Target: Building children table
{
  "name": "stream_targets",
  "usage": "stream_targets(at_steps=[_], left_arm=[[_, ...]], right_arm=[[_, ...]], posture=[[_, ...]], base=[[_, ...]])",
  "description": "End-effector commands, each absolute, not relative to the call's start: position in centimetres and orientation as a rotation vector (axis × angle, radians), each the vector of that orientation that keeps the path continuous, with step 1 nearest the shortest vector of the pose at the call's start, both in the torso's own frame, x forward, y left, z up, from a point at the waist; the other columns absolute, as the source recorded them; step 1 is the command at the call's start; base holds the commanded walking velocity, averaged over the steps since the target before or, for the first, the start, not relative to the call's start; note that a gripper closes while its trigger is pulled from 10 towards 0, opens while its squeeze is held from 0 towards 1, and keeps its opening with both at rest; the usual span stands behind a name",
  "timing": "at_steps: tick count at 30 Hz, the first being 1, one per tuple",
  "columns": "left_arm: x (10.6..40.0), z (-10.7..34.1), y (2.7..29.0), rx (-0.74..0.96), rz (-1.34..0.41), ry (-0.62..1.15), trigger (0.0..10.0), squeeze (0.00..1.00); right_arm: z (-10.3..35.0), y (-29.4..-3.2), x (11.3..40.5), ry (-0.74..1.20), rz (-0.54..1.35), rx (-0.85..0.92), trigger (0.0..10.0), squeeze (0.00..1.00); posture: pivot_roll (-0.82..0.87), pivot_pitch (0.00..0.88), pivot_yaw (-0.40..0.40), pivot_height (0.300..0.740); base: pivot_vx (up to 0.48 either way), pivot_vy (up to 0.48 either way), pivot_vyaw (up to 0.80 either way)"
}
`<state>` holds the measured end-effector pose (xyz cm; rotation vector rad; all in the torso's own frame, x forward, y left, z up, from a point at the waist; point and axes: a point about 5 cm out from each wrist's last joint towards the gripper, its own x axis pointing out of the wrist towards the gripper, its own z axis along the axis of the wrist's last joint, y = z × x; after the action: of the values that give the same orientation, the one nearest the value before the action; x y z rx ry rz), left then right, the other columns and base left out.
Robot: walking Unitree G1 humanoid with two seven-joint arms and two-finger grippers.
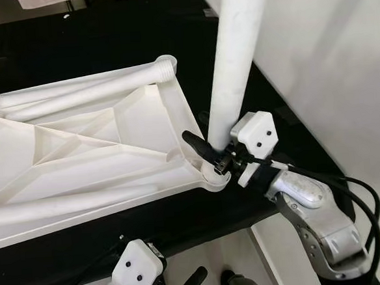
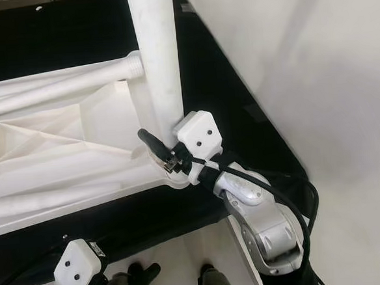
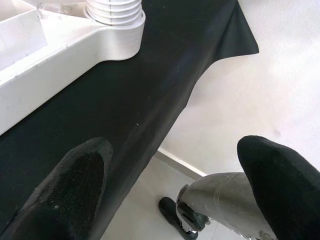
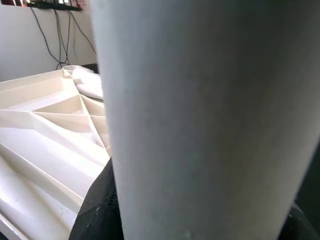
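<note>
Black cloth (image 1: 149, 217) covers the low work surface, with pale floor (image 1: 230, 257) beyond its near edge and a white wall (image 1: 340, 54) on the robot's right. On the cloth lies the white plastic tabletop (image 1: 80, 157), underside up, its ribs forming triangles, and its near right corner socket (image 1: 213, 177) sits close to the cloth's edge. Standing upright in that socket is a white table leg (image 1: 235, 48), rising out of the top of the head views. The right gripper (image 1: 212, 155) clasps this leg just above the socket, one black finger visible on the left of the tube and the white wrist housing pressed against its other side; in the right wrist view the leg fills the space between the dark fingers (image 4: 97, 210). Three more white legs lie flat: two threaded legs (image 1: 75, 85) along the far edge of the tabletop, one with its ridged end at the far right corner, and another loose leg (image 1: 70, 203) resting along the near edge. The left gripper (image 3: 175, 190) hangs low in front of the cloth's edge, over the floor, its fingers spread wide and holding nothing.
</note>
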<state>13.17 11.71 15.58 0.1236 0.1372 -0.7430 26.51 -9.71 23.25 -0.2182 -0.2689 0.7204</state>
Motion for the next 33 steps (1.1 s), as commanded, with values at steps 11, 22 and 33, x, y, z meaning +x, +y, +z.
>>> stream_targets(at_steps=[11,22,33], left_arm=[[13.2,14.5,11.8,0.131,-0.744,0.165,10.0,0.00],[16.1,16.7,13.1,0.181,-0.624,0.022,10.0,0.00],[17.6,18.2,14.0,0.220,-0.591,-0.056,10.0,0.00]], right_arm=[[20.2,-10.9,27.9,-0.023,0.754,-0.179,10.0,0.00],[18.0,-12.8,28.1,0.071,0.296,-0.024,10.0,0.00],[18.3,-10.9,27.3,0.014,0.418,-0.007,10.0,0.00]], posture=[[-0.22,0.274,-0.058,0.740],[-0.22,0.232,-0.054,0.740],[-0.22,0.214,-0.041,0.740]], base=[[0.000,0.000,0.00],[0.000,0.000,0.00],[0.000,0.000,0.00]])
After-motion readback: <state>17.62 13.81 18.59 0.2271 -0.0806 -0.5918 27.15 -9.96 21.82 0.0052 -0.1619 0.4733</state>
